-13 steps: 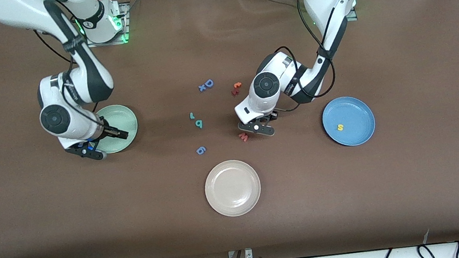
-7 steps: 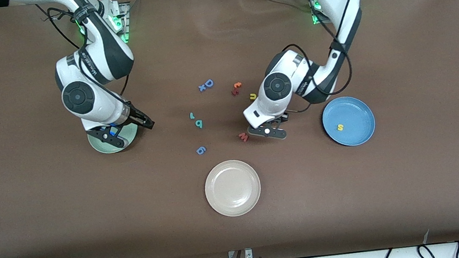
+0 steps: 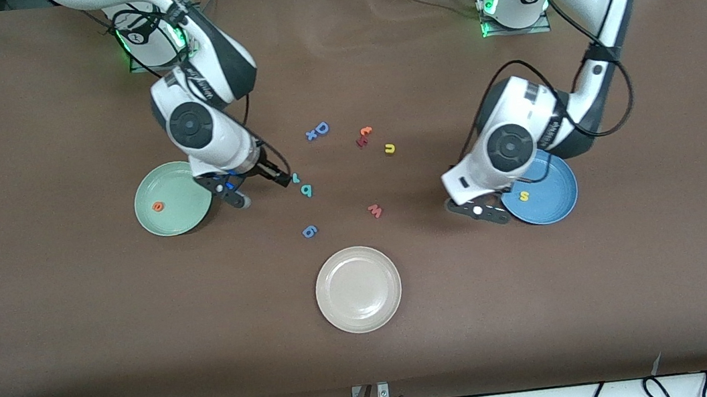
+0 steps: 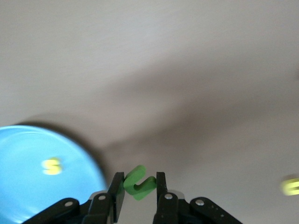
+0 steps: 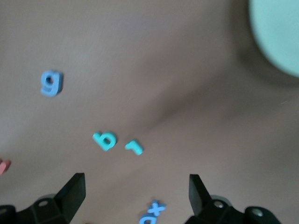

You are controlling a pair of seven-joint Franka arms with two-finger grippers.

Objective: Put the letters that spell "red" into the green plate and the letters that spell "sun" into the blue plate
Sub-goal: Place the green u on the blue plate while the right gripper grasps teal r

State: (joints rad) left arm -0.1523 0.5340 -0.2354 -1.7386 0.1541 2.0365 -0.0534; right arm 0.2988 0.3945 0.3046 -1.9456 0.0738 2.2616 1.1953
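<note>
Brown matte cloth covers the table (image 3: pixel 642 298), smooth apart from a faint ripple near the arms' bases. Three round, shallow, plain plates sit on it. Toward the right arm's end lies the green plate (image 3: pixel 184 220), pale mint, holding a small round orange "e" (image 3: pixel 157 206). Toward the left arm's end lies the blue plate (image 3: pixel 559 200), holding a yellow "s" (image 3: pixel 524 196). The cream-white plate (image 3: pixel 358 289) sits between them, nearer the front camera, with nothing in it.

Small foam letters lie scattered between the green and blue plates: a hooked teal "r" (image 3: pixel 295 178) with a teal "d" (image 3: pixel 307 191) just beside it, a blue "g" (image 3: pixel 309 231) nearer the camera, a blue capital "D" (image 3: pixel 321 128) touching a small blue cross (image 3: pixel 311 135), a red and orange pair (image 3: pixel 363 136), a yellow "u" (image 3: pixel 390 148) and a pink "w" (image 3: pixel 375 210).

Over the rim of the blue plate, on the side toward the cream-white plate, the left gripper (image 4: pixel 138 183) pinches a green arch-shaped letter (image 4: pixel 138 182) between its dark fingers; the letter sits tilted in the grip.

The right gripper (image 3: pixel 257 184) hangs over bare cloth between the green plate and the teal "r", its black fingers (image 5: pixel 74 191) spread wide and holding nothing.
</note>
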